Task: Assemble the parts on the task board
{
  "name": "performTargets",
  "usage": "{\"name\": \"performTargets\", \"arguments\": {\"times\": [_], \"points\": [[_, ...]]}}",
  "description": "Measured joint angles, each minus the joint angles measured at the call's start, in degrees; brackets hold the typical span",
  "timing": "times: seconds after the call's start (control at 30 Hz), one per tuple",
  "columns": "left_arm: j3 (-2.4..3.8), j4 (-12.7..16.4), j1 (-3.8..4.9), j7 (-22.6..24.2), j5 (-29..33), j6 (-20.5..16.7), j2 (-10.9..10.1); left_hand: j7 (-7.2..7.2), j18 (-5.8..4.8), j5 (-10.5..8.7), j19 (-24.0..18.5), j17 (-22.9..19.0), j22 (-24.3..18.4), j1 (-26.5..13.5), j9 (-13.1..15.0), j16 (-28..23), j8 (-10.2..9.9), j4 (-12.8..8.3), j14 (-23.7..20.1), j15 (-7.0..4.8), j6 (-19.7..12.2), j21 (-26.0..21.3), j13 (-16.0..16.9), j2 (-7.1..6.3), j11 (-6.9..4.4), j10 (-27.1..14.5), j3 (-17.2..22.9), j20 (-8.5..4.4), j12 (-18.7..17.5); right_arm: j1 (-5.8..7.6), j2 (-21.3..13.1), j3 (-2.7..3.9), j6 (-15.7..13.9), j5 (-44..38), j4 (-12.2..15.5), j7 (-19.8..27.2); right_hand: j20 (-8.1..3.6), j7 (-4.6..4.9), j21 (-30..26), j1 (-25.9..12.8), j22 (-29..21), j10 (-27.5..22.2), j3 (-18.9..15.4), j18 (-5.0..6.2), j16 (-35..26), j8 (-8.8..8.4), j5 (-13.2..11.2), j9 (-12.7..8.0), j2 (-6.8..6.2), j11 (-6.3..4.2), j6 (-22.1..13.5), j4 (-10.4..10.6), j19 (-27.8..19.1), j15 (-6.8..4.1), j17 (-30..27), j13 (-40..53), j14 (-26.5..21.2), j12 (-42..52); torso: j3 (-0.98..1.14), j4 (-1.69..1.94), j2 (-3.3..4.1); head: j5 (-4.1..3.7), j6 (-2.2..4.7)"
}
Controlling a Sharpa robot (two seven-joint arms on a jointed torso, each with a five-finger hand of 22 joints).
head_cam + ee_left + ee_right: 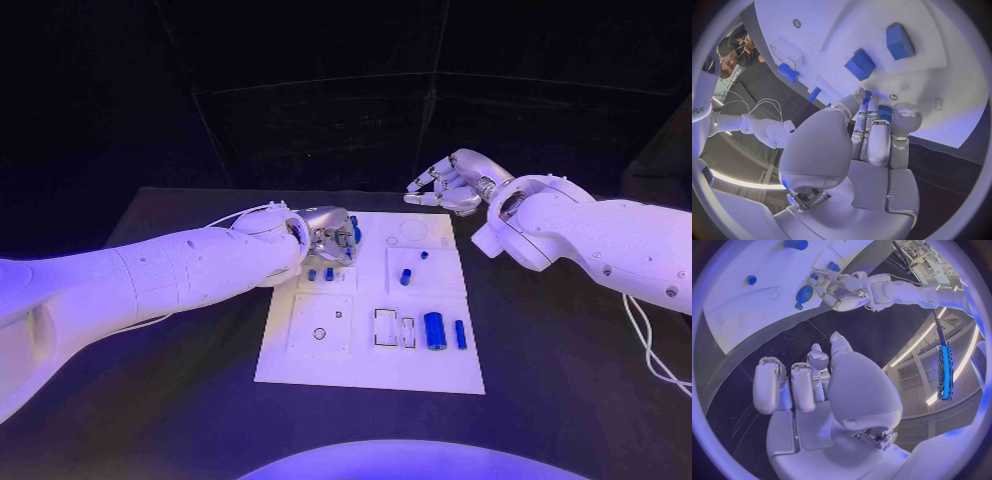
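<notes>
No text, label or number is legible anywhere, except a few letters on the white casing at the left edge of the left wrist view.

In the head view the left hand [329, 237] covers the far left corner of the task board [433, 375], so we cannot see what lies under it — nor tell whether its fingers pinch the small blue piece [867, 95] glimpsed at their tips in the left wrist view. The blue parts [434, 330] near the board's middle include small cylinders. The right hand [450, 186] hangs past the board's far edge with its fingers curled, and we see nothing inside them — its forearm is cut off by the picture's right edge.
</notes>
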Motion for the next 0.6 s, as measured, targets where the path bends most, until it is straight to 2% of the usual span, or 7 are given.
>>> {"name": "performTargets", "arguments": {"times": [0.2,0.27,0.4,0.6], "points": [[0.42,1.2,0.09,0.8,1.0,-0.8,-1.1,0.07,0.0,0.09,0.0,-0.2,0.2,-0.5,0.0,0.0,-0.4,-0.4,0.0,0.0,0.1,0.0,-0.4,-0.02,0.28,0.3,0.5,0.0,-0.7,0.0,0.1,0.0,0.0,0.0,-0.1,0.0,0.0,0.0,0.0,0.0,0.0,0.0,0.0,0.0,0.0,0.0,0.0,0.0,0.0,0.0,0.0,0.0,0.0,0.0,0.0,0.0,0.0,0.0,0.0,0.0,-0.04,0.04,0.22],[0.76,1.8,0.15,1.0,1.3,-0.9,-1.7,0.09,0.0,0.09,0.0,-0.3,0.2,-1.0,0.0,0.0,-0.9,-0.4,0.0,0.0,0.1,0.0,-0.6,-0.43,-0.54,1.1,1.1,0.0,-1.2,0.0,0.1,0.0,0.0,0.0,-0.1,0.0,0.0,0.0,0.0,0.0,0.0,0.0,0.0,0.0,0.0,0.0,0.0,0.0,0.0,0.0,0.0,0.0,0.0,0.0,0.0,0.0,0.0,0.0,0.01,0.02,-0.04,0.13,0.26],[1.32,3.2,0.2,1.2,1.8,-0.9,-3.2,0.09,0.0,0.09,0.0,-0.5,0.2,-1.2,0.0,0.0,-1.0,-0.5,0.0,0.0,0.1,0.0,-0.7,-0.51,-0.62,1.2,1.3,0.0,-1.3,0.0,0.1,0.0,0.0,0.0,-0.1,0.1,0.0,0.0,0.0,0.0,0.0,0.0,0.0,0.0,0.0,0.0,0.0,0.0,0.0,0.0,0.0,0.0,0.0,0.0,0.0,0.0,0.0,0.0,0.02,0.03,-0.04,0.28,0.36],[1.55,4.3,0.21,1.2,2.3,-0.4,-5.3,0.09,0.01,0.09,0.0,-0.6,0.2,-1.4,0.0,0.0,-1.3,-0.8,0.0,0.01,0.1,0.0,-0.8,-0.74,-0.43,1.4,1.6,0.0,-1.6,0.0,0.1,0.0,0.0,0.0,-0.2,0.1,0.0,0.0,0.0,-0.2,0.0,0.0,0.0,0.0,0.0,0.0,0.0,0.0,0.17,0.0,0.0,0.0,0.0,0.0,0.0,0.0,0.0,0.0,0.03,0.03,-0.01,0.43,0.38]]}}
